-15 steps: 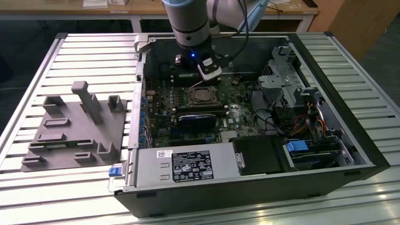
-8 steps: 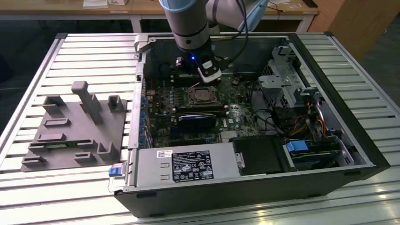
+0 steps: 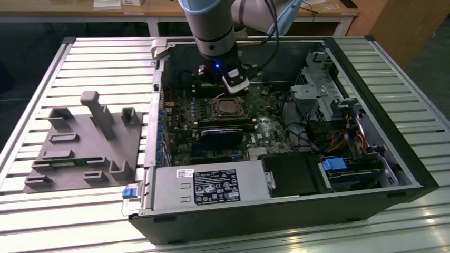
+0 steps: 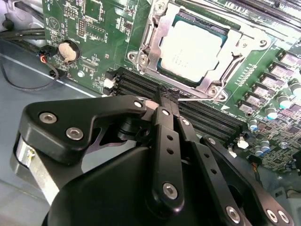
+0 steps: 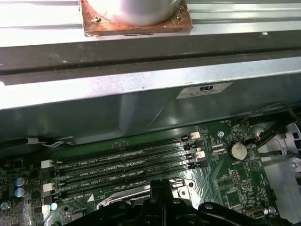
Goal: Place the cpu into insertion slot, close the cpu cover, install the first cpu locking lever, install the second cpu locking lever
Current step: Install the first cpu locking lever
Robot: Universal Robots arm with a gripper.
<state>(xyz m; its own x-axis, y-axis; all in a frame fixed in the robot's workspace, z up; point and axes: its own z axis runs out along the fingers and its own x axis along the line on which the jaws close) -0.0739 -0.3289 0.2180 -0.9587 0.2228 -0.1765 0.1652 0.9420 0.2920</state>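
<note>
Slatted metal table point(image 3: 105, 58) carrying an open black PC tower case point(image 3: 281, 224) laid on its side, w/ a grey moulded fixture plate point(image 3: 77, 153) beside it on the exterior view's left. The grey-and-blue robot arm point(image 3: 211, 26) reaches down into the case over the green motherboard point(image 3: 271, 132). The black two-finger gripper point(image 4: 168, 95) has its fingers pressed together. Its tips sit just beside the socket edge nearest the long black memory slots point(image 5: 127, 162), at the end of a thin silver wire locking lever point(image 4: 202, 100); they don't pinch that lever; whether they touch it can't be told. Progress, as judged: step 1 looks done, i.e. the flat square silver-topped cpu point(image 4: 190, 49) sits in the black-rimmed square insertion slot point(image 3: 226, 107). Step 2 also looks done: the thin silver-framed cpu cover point(image 4: 149, 47) lies flat around the chip, whose top shows thru the window. Lever work appears to be in hand; neither lever can be confirmed latched, so approx. half the task remains. Counts: 1 table, 1 case, 1 arm, 1 fixture plate, 1 silver power-supply box point(image 3: 204, 187), 1 motherboard, 1 gripper, 2 banks of memory slots, 1 insertion slot, 1 cover, 1 cpu, 1 round silver coin cell point(image 4: 69, 48), 1 lever made out w/ certainty.
</note>
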